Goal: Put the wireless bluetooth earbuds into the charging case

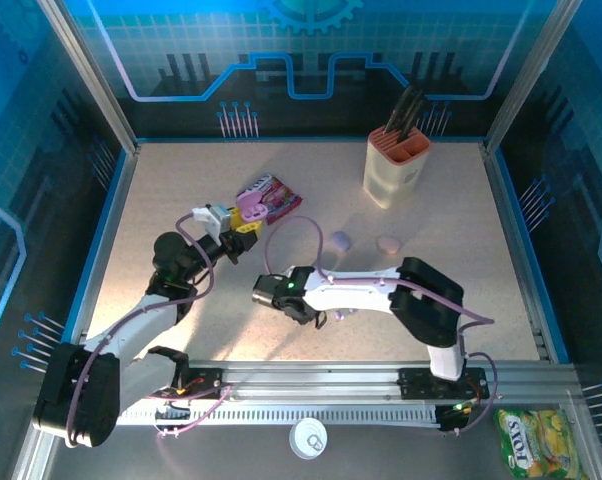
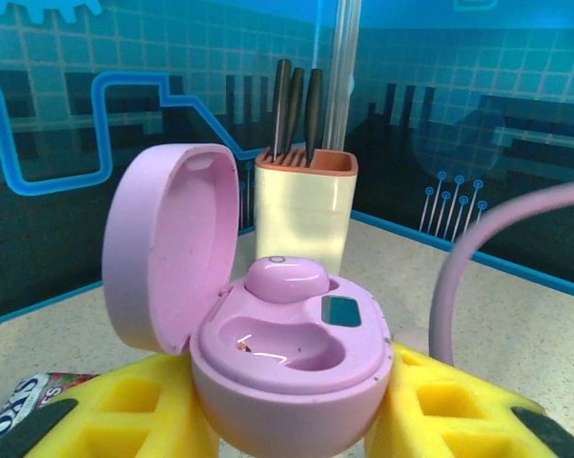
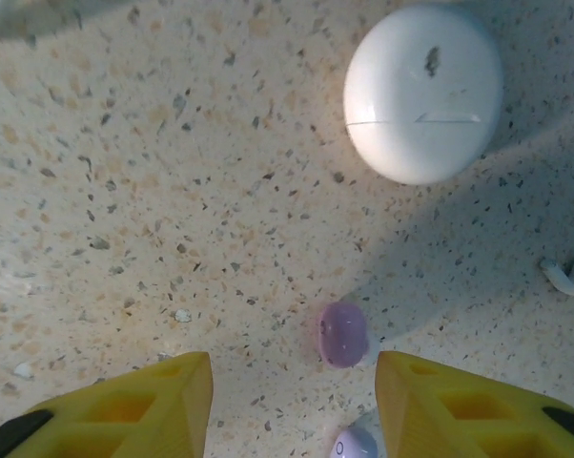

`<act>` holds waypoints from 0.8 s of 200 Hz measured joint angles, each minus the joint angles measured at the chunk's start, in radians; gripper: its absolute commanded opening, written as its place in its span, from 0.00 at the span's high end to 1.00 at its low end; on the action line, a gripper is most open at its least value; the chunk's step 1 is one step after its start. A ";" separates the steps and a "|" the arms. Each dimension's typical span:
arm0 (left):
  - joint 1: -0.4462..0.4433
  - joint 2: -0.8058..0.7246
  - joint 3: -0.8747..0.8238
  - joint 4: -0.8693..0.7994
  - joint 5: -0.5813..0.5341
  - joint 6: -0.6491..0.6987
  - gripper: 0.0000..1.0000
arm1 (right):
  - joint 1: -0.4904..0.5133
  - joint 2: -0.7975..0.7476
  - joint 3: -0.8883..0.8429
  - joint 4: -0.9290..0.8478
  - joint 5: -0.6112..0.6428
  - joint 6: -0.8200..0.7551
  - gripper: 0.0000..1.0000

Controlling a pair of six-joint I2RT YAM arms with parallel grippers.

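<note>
A cream knife block with an orange top stands upright at the far right of the speckled surface, with three dark handles rising from it. A pink snack packet lies flat to its left, well apart. A yellow-green bag and a white disc lie beyond the near rail.

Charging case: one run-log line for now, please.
left gripper: holds open case | one slot empty | right gripper: open over lilac earbud

Bright overhead light, soft shadows, close foreground slightly blurred.
</note>
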 measured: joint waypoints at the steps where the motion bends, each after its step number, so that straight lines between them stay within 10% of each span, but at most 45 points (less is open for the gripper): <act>1: 0.001 0.000 0.000 0.000 0.000 0.000 0.63 | 0.001 0.002 0.002 -0.002 0.002 0.000 0.56; 160: 0.013 0.033 0.000 0.012 0.009 -0.008 0.63 | -0.014 0.130 0.104 -0.169 0.088 0.029 0.72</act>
